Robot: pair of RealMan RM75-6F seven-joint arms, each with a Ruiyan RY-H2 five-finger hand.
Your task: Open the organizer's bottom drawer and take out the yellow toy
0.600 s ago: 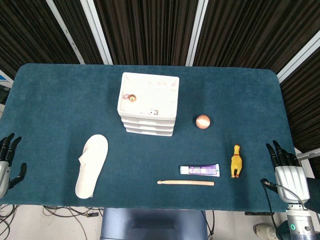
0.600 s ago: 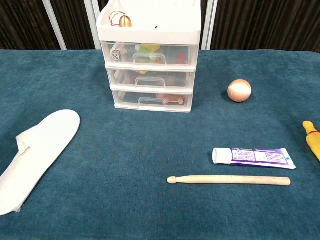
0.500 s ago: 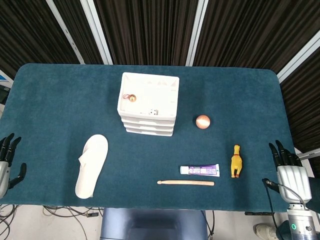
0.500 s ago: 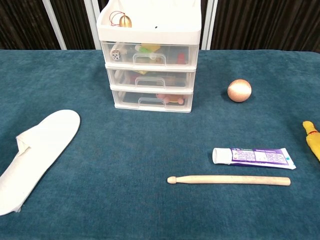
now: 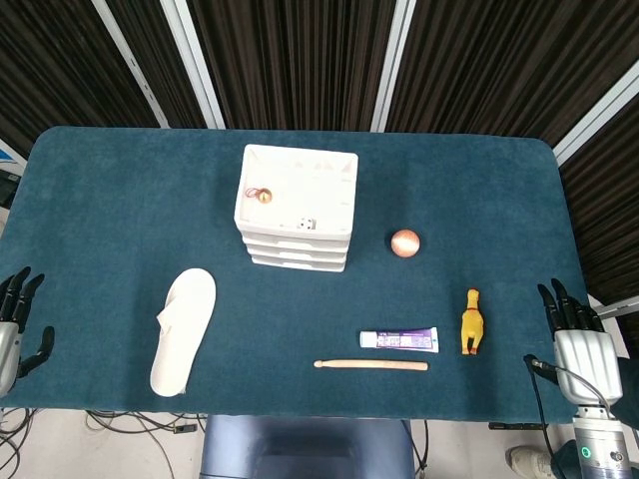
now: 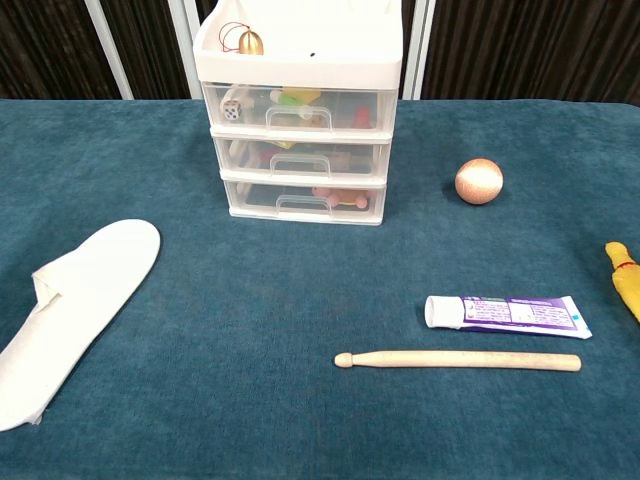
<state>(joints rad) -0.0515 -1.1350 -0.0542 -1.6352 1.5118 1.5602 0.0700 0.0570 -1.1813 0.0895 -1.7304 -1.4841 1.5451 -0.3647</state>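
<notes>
Both hands wait empty with fingers spread: right hand (image 5: 577, 339) over the table's right edge, left hand (image 5: 12, 329) over its left. The organizer (image 5: 296, 206) stands toward the far edge, roughly midway between them, slightly nearer the left. Its bottom drawer (image 6: 304, 198) is closed, handle facing the robot; a yellow chicken toy (image 5: 472, 321) lies nearer the right hand, long axis running near-to-far.

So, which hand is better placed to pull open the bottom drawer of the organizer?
Probably the left hand. The organizer stands at about the table's middle, with only the white slipper between. The right hand is farther away.
</notes>
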